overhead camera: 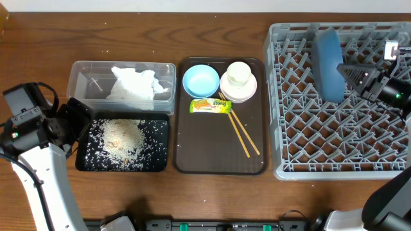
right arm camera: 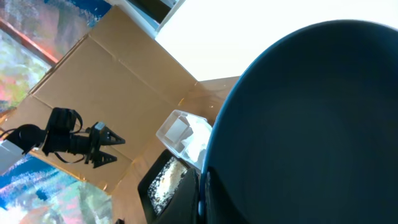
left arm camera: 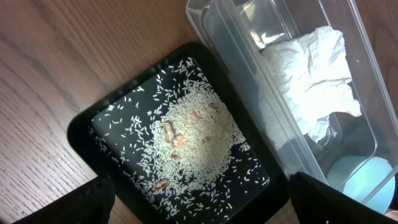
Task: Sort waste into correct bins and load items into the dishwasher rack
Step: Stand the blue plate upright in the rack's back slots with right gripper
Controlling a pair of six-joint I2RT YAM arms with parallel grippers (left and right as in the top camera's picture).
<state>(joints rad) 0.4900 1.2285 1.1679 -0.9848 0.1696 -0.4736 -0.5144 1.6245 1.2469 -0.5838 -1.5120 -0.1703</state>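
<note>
Wood-grained table (overhead camera: 192,32) (warm brown); rack (overhead camera: 321,138) rightmost

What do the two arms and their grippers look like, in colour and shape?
The left arm has a white link, black joints, a small green light and a black cable beside it. The right arm looks dark grey, with a similar green spot near its wrist. The left gripper and the right gripper are both black, with tapered, wedge-shaped fingers.
</note>
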